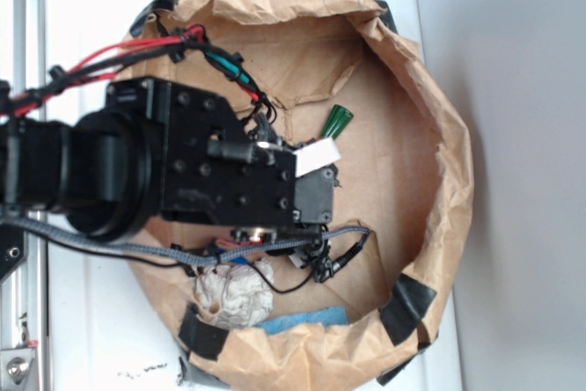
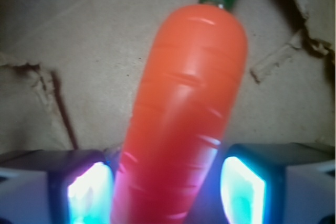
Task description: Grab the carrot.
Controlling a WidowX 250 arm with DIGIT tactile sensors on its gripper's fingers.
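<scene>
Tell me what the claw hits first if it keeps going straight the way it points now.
The carrot: in the wrist view it already lies between the glowing pads of the claw, with brown paper behind it. Whether the pads touch it is unclear.

Boxy black screw-dotted arm (image 1: 183,157), red and braided grey cables, glowing claw pads (image 2: 89,195).

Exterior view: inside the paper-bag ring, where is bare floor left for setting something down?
Bare brown floor lies right of the carrot's green stem, up to the paper wall. The bottom edge is crowded: whitish wad, blue piece, cables. The arm hides the left.
</scene>
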